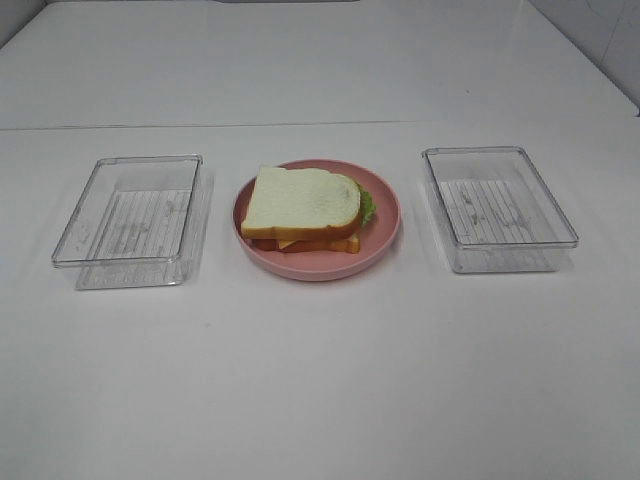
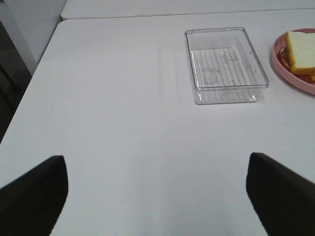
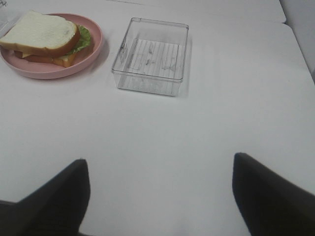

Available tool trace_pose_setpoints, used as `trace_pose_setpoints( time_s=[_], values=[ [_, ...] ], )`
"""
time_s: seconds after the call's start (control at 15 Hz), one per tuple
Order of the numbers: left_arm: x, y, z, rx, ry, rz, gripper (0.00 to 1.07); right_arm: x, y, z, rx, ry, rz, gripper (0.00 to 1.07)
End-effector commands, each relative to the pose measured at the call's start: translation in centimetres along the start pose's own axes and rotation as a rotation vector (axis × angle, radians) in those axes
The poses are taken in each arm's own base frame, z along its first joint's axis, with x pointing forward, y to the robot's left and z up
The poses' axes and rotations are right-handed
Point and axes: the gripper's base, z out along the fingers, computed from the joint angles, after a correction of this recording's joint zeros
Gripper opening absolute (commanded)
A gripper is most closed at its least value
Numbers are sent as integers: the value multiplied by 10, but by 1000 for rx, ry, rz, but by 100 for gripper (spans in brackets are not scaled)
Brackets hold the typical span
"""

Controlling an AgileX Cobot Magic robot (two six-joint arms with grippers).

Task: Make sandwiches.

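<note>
A stacked sandwich (image 1: 303, 207) lies on the pink round plate (image 1: 385, 225) at the table's middle: white bread on top, green lettuce at its right side, yellow cheese and reddish strips under it. It also shows in the right wrist view, sandwich (image 3: 44, 37), and partly in the left wrist view, sandwich (image 2: 301, 51). My left gripper (image 2: 156, 196) stands open over bare table, well short of the left tray. My right gripper (image 3: 160, 196) is open too, near the table's front, holding nothing. Neither arm appears in the exterior high view.
Two clear plastic trays flank the plate: the left tray (image 1: 130, 215) and the right tray (image 1: 497, 205), both with nothing in them. The white table (image 1: 320, 380) ends at an edge left of my left gripper, with dark floor beyond.
</note>
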Motion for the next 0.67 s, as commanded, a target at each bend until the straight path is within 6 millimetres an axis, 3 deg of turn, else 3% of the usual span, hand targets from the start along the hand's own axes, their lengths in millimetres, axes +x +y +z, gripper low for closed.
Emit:
trace_pose_setpoints(
  time_s=[0.07,0.67],
  values=[
    [1,-4,-3,50,-32,17,92,1,0,-1,10,-19,3,75],
    [1,-5,-3,61,-33,27,92,1,0,-1,10,-19,3,75]
  ],
)
